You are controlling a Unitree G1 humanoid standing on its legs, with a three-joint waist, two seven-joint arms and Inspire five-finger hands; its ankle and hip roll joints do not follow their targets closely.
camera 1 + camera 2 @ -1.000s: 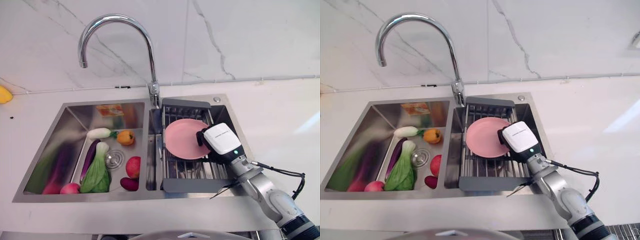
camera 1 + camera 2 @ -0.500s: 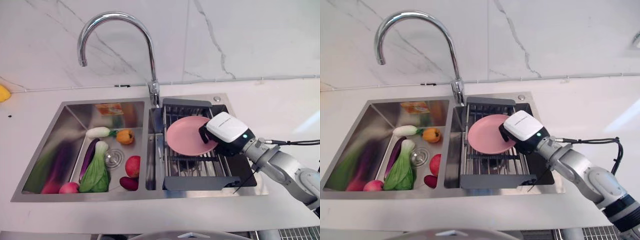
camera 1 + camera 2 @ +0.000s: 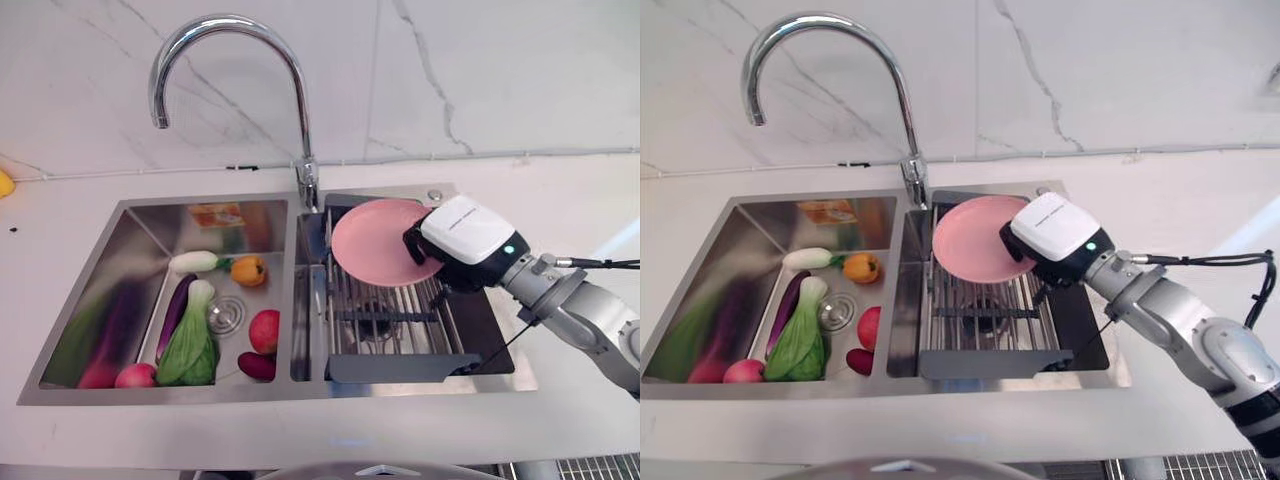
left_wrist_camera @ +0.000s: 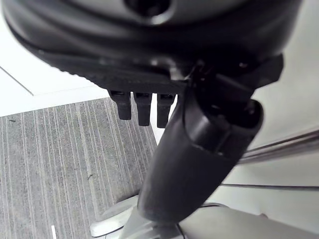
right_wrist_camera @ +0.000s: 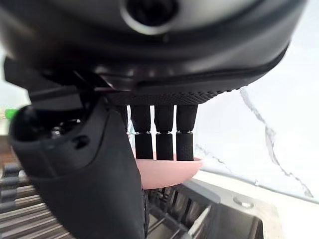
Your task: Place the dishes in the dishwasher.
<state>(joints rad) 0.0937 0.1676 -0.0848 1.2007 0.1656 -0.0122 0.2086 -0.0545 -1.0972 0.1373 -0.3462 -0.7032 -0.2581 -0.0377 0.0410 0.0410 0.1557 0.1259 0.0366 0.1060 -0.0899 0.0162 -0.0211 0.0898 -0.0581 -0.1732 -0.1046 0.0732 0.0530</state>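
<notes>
Right hand: the right hand (image 3: 455, 245) is seen over the right basin of the sink, its fingers (image 5: 164, 132) curled over the rim of the pink plate and the thumb set beneath it.
Pink plate: the pink plate (image 3: 375, 243) is held tilted above the far end of the drying rack, clear of the bars, near the base of the tap.
Drying rack: a dark drying rack (image 3: 385, 320) with metal bars is seated in the right basin, nothing resting on its bars.
Sink: a steel double sink (image 3: 130, 215) is set into the white worktop (image 3: 560, 200), towards its back edge.
Tap: a curved chrome tap (image 3: 225, 60) is mounted at the back edge between the two basins.
Left basin: vegetables and fruit are lying here, among them a green leafy vegetable (image 3: 190, 345), a purple aubergine (image 3: 176, 310), a white radish (image 3: 195, 262), an orange pepper (image 3: 248, 270) and a red apple (image 3: 264, 332).
Left hand: the left hand (image 4: 142, 107) is seen above a grey striped floor (image 4: 60, 169), its fingers hanging fairly straight with nothing between them.
</notes>
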